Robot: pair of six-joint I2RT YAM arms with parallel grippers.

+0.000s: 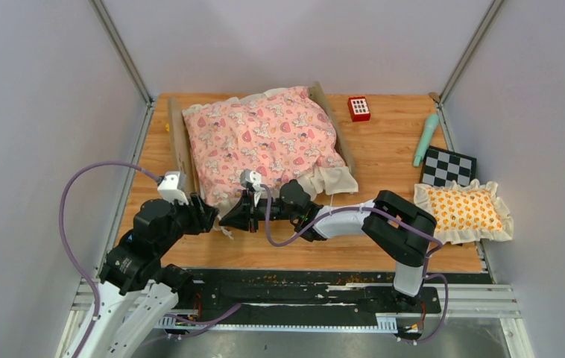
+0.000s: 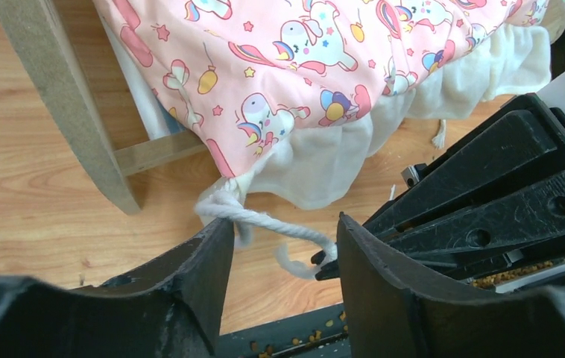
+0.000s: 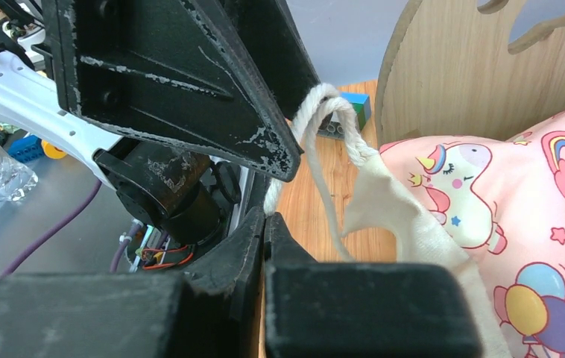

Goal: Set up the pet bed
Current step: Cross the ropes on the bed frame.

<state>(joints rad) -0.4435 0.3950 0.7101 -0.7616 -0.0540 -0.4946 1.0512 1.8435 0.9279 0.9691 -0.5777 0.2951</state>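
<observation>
Pet bed: I see the pet bed (image 1: 177, 145) in the upper centre of the top view, lying on the wooden table (image 1: 384, 153).
Quilt: the pink unicorn quilt (image 1: 264, 138) covers the bed, and its cream ruffle spills over the near edge onto the table.
Headboard: in the right wrist view the headboard (image 3: 451, 67) stands upright at the upper right, behind the quilt.
Cord: a white twisted cord (image 2: 264, 221) comes off the quilt's lower-left corner, just below the bed in the top view.
Right gripper: my right gripper (image 3: 264, 224) is closed, with the cord running down into the pinch of its fingers.
Left gripper: my left gripper (image 2: 285, 231) has its jaws apart and grips nothing; the cord crosses just above the gap between its fingertips.
Bed relative to grippers: both tips meet at the bed's lower-left corner, the left one just beside the right, with the quilt's hem right above them.
Pillow: an orange-patterned frilled pillow (image 1: 464, 211) lies at the right edge, well apart from the bed.
Other items: a checkered board (image 1: 449, 168) sits above the pillow, a teal stick (image 1: 425, 139) above that, and a red block (image 1: 358, 108) just right of the bed.
</observation>
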